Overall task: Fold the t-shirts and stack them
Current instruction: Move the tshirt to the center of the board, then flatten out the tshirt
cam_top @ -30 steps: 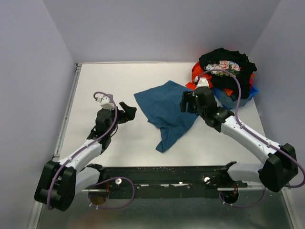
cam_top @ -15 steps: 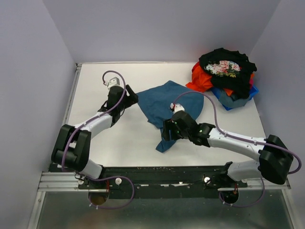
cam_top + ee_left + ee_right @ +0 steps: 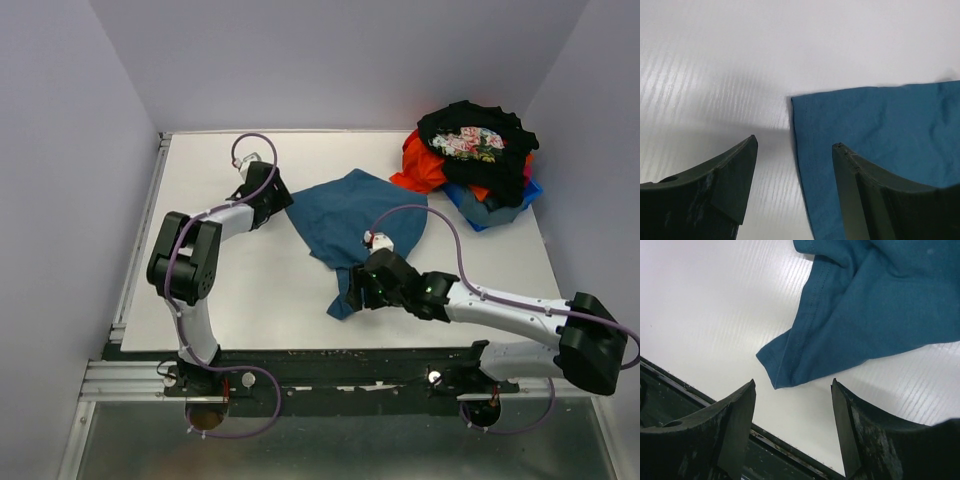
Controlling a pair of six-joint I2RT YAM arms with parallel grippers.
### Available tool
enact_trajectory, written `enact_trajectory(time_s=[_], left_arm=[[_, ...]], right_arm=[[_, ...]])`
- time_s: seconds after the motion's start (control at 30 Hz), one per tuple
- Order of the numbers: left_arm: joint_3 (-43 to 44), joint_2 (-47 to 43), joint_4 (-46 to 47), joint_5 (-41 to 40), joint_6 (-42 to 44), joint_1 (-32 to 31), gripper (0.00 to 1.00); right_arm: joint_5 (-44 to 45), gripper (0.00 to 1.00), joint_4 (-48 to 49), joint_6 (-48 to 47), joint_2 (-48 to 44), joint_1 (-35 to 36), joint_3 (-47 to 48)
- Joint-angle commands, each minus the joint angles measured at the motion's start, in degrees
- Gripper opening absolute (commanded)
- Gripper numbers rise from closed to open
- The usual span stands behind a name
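A plain teal-blue t-shirt (image 3: pixel 355 222) lies crumpled in the middle of the white table (image 3: pixel 230 290). My left gripper (image 3: pixel 281 203) is open at its left corner. In the left wrist view the shirt's (image 3: pixel 880 130) hemmed edge runs between the fingers of the gripper (image 3: pixel 795 145), and one finger (image 3: pixel 860 195) is over the cloth. My right gripper (image 3: pixel 355 292) is open at the shirt's near tip. In the right wrist view that tip (image 3: pixel 777 377) lies just ahead of the gripper (image 3: pixel 792 385). The other t-shirts are piled at the back right: black floral (image 3: pixel 470 135), orange-red (image 3: pixel 418 170), grey-blue (image 3: pixel 505 210).
A dark rail (image 3: pixel 350 362) runs along the table's near edge, close under my right gripper, and shows in the right wrist view (image 3: pixel 675 387). Grey walls close in the left, back and right sides. A metal strip (image 3: pixel 140 240) borders the table's left edge.
My left arm stretched out to the shirt's left corner. My right arm swung from beside the pile down to the shirt's near tip. Both grippers' jaws narrowed slightly.
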Motion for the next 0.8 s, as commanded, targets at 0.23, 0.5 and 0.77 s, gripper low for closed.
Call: enact_trajectory(time_s=[0.23,0.5,0.77], left_arm=[[9.97,10.31,-3.73,0.74,-1.16,0.05,0.67],[12.61,13.48,1.81,9.45,-0.9,0.05,0.11],[11.65,3.91,-0.21,2.07,5.43,0.05,0.0]], right_arm=[[2.66,0.69,-2.27,1.85,-4.31,0.31,-2.48],[2.14,0.66,-2.35,0.01,-3.18,0.31,-1.61],[-2.53,0.63,-1.04,1.76,2.88,2.42,0.24]])
